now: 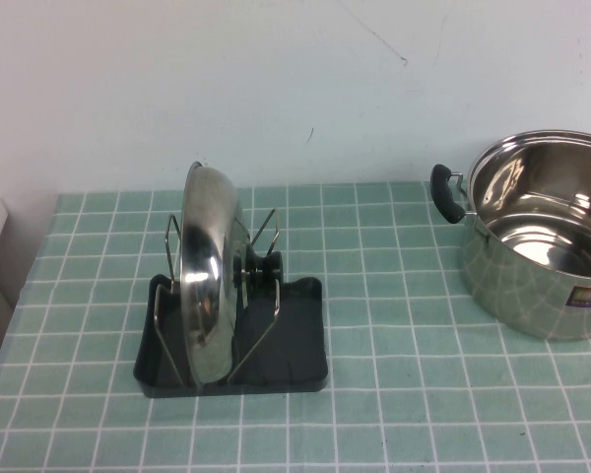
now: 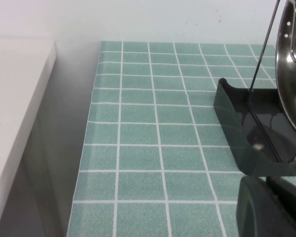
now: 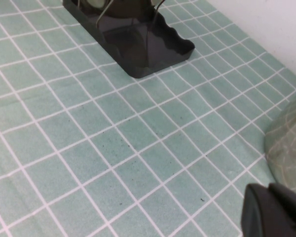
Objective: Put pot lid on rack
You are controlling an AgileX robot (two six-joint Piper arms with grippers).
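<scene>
The pot lid (image 1: 205, 266) stands on edge in the rack (image 1: 295, 355), held between the silver wire uprights, with its black knob (image 1: 261, 268) facing right. In the left wrist view the lid's rim (image 2: 291, 74) and the rack's black tray (image 2: 237, 118) show close by. My left gripper (image 2: 271, 207) is just short of the rack's left end, shut and empty. My right gripper (image 3: 274, 212) hangs nearer the front than the rack (image 3: 138, 44) and the pot, shut and empty. Neither arm shows in the high view.
A deep steel pot (image 1: 542, 236) with black side handles stands at the right of the table, and its wall shows in the right wrist view (image 3: 288, 148). The table's left edge (image 2: 89, 148) drops off beside a white surface (image 2: 15, 98).
</scene>
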